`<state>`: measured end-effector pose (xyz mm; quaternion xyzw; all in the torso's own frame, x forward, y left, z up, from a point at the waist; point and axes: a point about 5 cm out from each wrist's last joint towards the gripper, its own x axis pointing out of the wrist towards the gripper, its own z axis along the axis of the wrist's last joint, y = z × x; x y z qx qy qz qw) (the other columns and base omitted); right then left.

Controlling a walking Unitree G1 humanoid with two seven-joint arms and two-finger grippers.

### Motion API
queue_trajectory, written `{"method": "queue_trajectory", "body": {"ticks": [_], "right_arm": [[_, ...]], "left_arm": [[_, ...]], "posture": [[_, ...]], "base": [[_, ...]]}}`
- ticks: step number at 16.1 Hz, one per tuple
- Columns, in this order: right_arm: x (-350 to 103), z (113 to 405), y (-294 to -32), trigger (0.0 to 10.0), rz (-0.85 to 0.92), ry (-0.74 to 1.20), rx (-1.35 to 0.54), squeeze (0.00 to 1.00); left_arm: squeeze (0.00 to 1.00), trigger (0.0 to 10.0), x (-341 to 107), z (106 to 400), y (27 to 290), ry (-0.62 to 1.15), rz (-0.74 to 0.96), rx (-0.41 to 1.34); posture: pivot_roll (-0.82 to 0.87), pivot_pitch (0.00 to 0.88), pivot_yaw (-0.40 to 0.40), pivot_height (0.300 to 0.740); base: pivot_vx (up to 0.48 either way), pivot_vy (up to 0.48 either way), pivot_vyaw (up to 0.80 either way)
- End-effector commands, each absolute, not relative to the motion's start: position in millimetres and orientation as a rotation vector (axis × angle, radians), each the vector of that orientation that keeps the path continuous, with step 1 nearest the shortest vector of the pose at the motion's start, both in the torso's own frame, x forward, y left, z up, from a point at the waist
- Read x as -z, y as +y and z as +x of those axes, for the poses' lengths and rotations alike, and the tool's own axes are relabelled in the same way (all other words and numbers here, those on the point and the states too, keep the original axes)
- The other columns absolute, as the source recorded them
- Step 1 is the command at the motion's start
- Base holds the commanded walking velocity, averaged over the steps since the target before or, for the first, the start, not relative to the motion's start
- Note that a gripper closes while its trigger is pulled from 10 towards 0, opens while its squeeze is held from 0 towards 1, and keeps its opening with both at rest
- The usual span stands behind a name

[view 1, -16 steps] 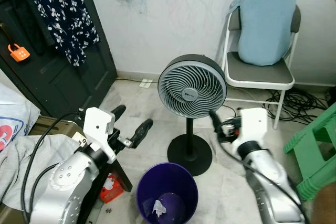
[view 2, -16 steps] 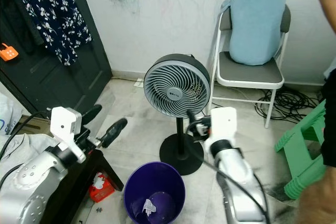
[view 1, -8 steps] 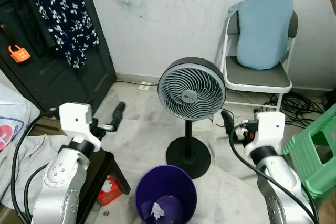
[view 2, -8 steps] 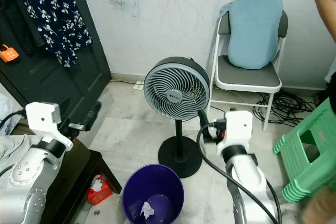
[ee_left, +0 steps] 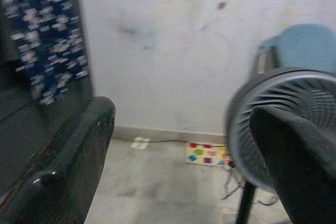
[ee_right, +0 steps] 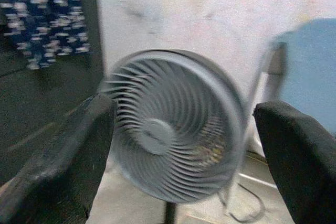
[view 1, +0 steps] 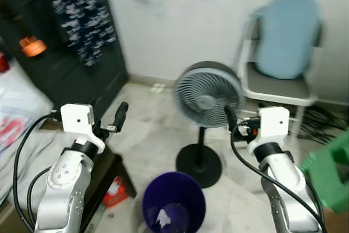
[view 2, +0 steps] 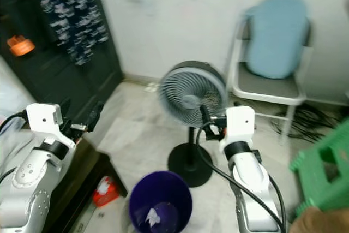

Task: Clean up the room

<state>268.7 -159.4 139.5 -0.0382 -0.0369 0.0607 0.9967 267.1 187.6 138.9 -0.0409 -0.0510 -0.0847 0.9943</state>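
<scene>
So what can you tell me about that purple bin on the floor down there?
The purple bin is a round, open-topped bucket, plastic by the look of it, standing upright on the pale floor just in front of the standing fan's black round base. A bit of crumpled white paper lies at its bottom. Both grippers are up in the air, well away from it. The picture is blurred, so finer detail is lost.

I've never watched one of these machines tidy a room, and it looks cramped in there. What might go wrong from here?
The pedestal fan stands just ahead of the right gripper; a forward swing could tip it over. The purple bin sits on the floor between the arms, so a step forward might kick it and spill the paper inside. Cables lie loose on the floor beside the chair and could catch a foot. The pictures are blurred, which suggests the robot is moving.
</scene>
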Motion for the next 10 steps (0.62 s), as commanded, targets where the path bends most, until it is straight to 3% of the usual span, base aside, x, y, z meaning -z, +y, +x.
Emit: {"method": "queue_trajectory", "body": {"ticks": [1,5,10], "right_arm": [[-146,269,-156,10.0,-0.068,-0.094,-0.129,0.0],[-145,267,-161,10.0,-0.063,-0.085,-0.093,0.0],[-145,264,-156,10.0,-0.062,-0.074,-0.105,0.0]], "left_arm": [[0.0,10.0,-142,270,189,-0.122,-0.088,0.141],[0.0,10.0,-136,261,174,-0.085,-0.099,0.193],[0.0,10.0,-140,264,178,-0.088,-0.099,0.185]], "posture": [[-0.12,0.0,0.039,0.74],[-0.12,0.0,0.059,0.74],[-0.11,0.0,0.049,0.74]], "base": [[0.0,0.0,0.8],[0.0,0.0,0.75],[0.0,0.0,0.67]]}}
